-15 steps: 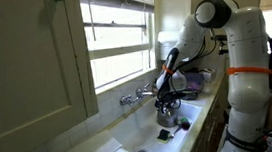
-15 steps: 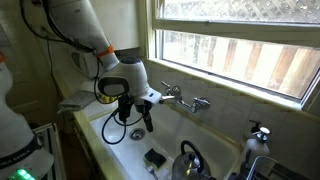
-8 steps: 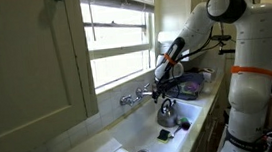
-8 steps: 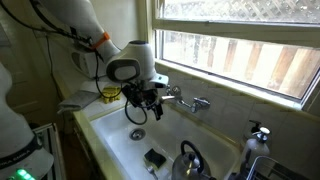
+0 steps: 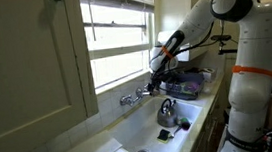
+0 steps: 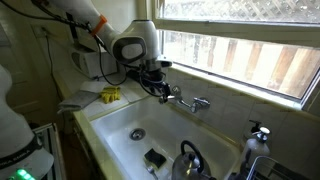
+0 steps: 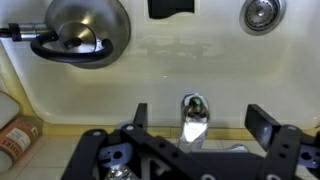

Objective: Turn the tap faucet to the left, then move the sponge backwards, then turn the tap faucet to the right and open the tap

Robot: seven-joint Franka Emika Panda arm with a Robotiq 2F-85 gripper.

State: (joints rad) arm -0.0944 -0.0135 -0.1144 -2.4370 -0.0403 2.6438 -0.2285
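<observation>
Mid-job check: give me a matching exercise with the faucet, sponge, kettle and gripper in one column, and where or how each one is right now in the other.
Column one:
1. tap faucet
2. sponge
3. kettle
4. gripper

Column two:
A. dark flat pad on the floor of the sink
B. open, up at the tap
C. shiny steel with an arched handle, beside the sponge
D. chrome, at the back of the sink

Pairs: 1-D, 2-A, 3-C, 4-B

In an exterior view I look along the sink (image 5: 142,133) from far back. In an exterior view I look from its opposite end, closer, facing the window (image 6: 240,45). Both show the sink. My wrist view looks straight down, close above the tap (image 7: 195,118).
</observation>
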